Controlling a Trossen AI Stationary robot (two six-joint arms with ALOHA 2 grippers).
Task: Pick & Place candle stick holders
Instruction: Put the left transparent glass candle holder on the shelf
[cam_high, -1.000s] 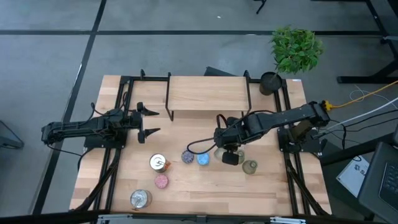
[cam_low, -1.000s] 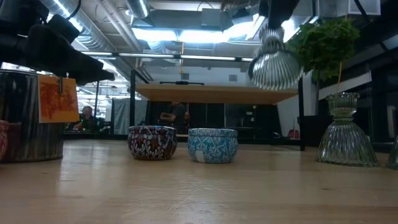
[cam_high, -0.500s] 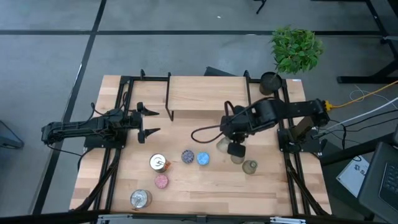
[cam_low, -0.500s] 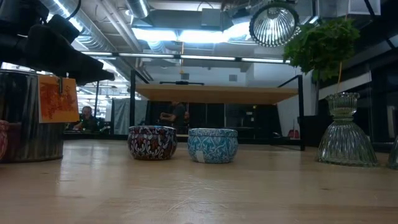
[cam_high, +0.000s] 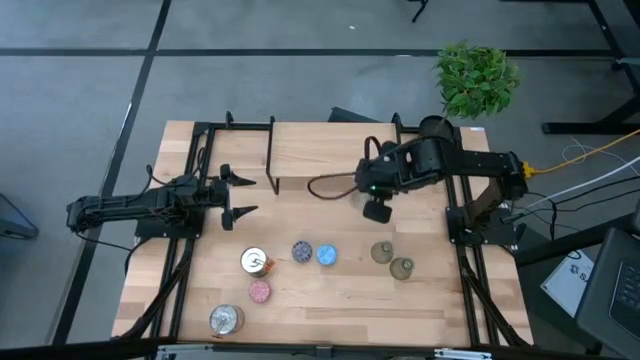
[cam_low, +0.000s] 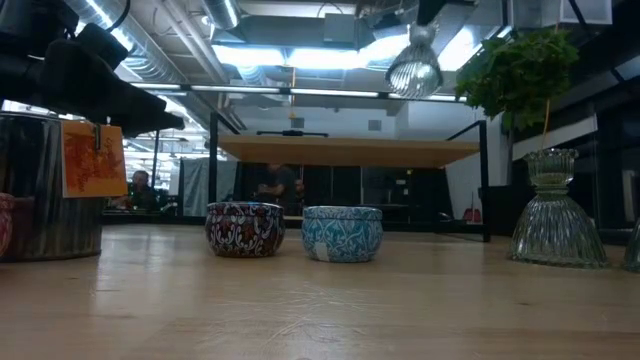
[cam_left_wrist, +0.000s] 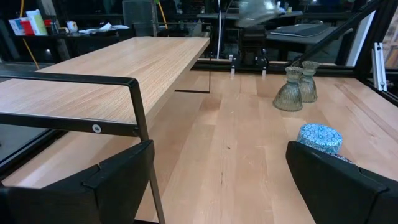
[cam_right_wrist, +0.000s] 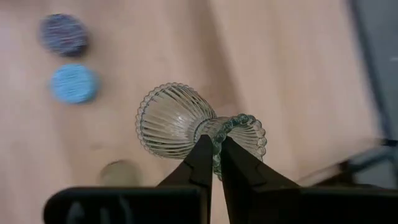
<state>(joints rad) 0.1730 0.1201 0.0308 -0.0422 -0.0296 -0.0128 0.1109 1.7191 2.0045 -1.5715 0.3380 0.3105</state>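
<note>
My right gripper (cam_right_wrist: 214, 142) is shut on a pale ribbed glass candle stick holder (cam_right_wrist: 177, 121), high above the table in front of the wooden shelf (cam_high: 335, 150); it also shows in the low view (cam_low: 415, 65). Two more glass holders (cam_high: 381, 252) (cam_high: 401, 267) stand on the table on their flared bases. A blue holder (cam_high: 326, 254), a purple-speckled one (cam_high: 302, 251), a pink one (cam_high: 259, 290) and two silvery ones (cam_high: 256, 261) (cam_high: 226, 319) stand toward the near edge. My left gripper (cam_high: 245, 195) waits open at the left. My right gripper pinches the thin beaded rim of the holder's cup between its two fingers, above the neck. The fingers grip the wall of the cup. The holder is lifted clear, its flared end (cam_low: 414, 78) lowest in the low view, a little tilted.
The raised wooden shelf on black legs spans the table's far middle. A black plant pot (cam_high: 435, 132) with a green plant stands at the far right corner. Bare tabletop lies between the shelf and the row of holders.
My right gripper has risen and gone toward the table's far edge, up to the shelf, still shut on the glass holder. The holder has been carried clear of the other two glass holders and has tipped about on the way.
</note>
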